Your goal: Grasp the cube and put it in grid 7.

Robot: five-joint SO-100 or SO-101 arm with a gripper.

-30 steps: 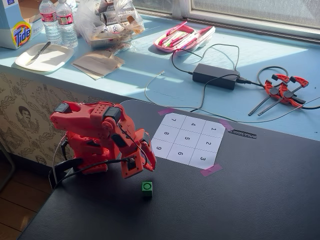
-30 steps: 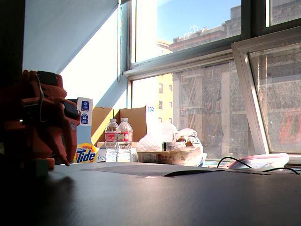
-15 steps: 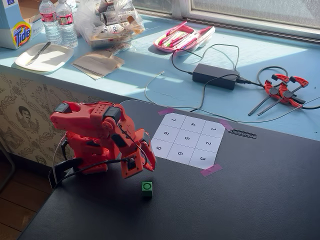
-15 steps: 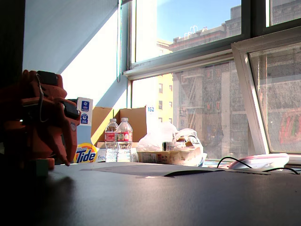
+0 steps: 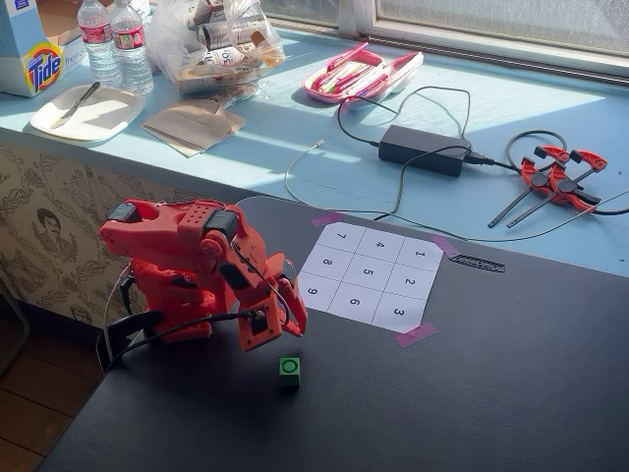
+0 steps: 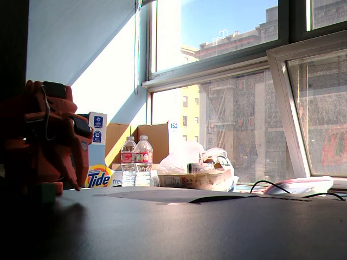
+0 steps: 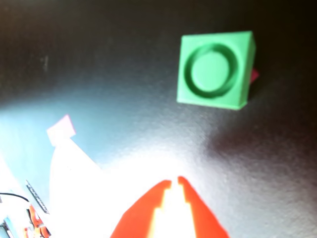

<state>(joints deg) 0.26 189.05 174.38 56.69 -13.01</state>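
Observation:
The cube (image 5: pixel 289 368) is small and bright green with a round mark on top, and it sits on the black table just in front of the red arm. In the wrist view the cube (image 7: pixel 215 69) lies at the upper right, well apart from the gripper tips. My gripper (image 5: pixel 285 332) hangs low over the table just behind the cube, its jaws closed to a thin slit and empty, as the wrist view (image 7: pixel 174 181) shows. Grid 7 (image 5: pixel 341 236) is the far left corner square of the white numbered paper. In the wrist view the paper is washed out and its digits are unreadable.
Purple tape pieces (image 5: pixel 415 335) hold the paper's corners. On the blue sill behind lie a power brick (image 5: pixel 425 149) with cables, red clamps (image 5: pixel 560 177), a pink tray (image 5: pixel 359 74), bottles (image 5: pixel 116 44) and a plate (image 5: pixel 86 111). The table's left edge runs beside the arm's base.

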